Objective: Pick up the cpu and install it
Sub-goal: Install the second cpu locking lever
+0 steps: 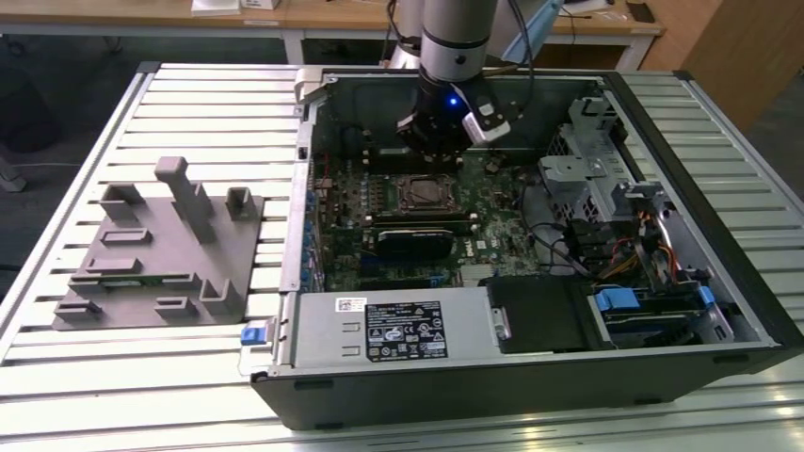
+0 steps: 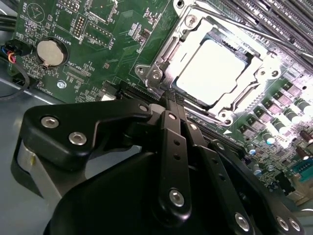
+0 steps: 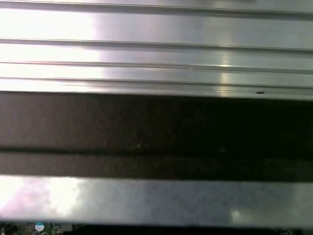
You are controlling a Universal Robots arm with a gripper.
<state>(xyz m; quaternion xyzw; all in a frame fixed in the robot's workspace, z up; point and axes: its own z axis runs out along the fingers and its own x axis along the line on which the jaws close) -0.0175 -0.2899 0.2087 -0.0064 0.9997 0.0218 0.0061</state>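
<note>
The cpu (image 2: 215, 71), a pale silvery square, lies flat inside the metal-framed socket (image 2: 161, 68) on the green motherboard in the second wrist view. My gripper (image 2: 172, 104) hovers just beside the socket's corner, its black fingers (image 2: 174, 147) pressed together with nothing between them. In the exterior view the gripper (image 1: 432, 153) hangs inside the open computer case, a little behind the socket (image 1: 425, 196) and above the board.
A grey fixture block (image 1: 157, 254) stands on the slatted table (image 1: 188, 104) at the exterior view's left. The labelled power-supply box (image 1: 390, 327) fills the case's near side, a drive cage (image 1: 590, 169) and cables the right. A coin battery (image 2: 51, 53) sits on the board.
</note>
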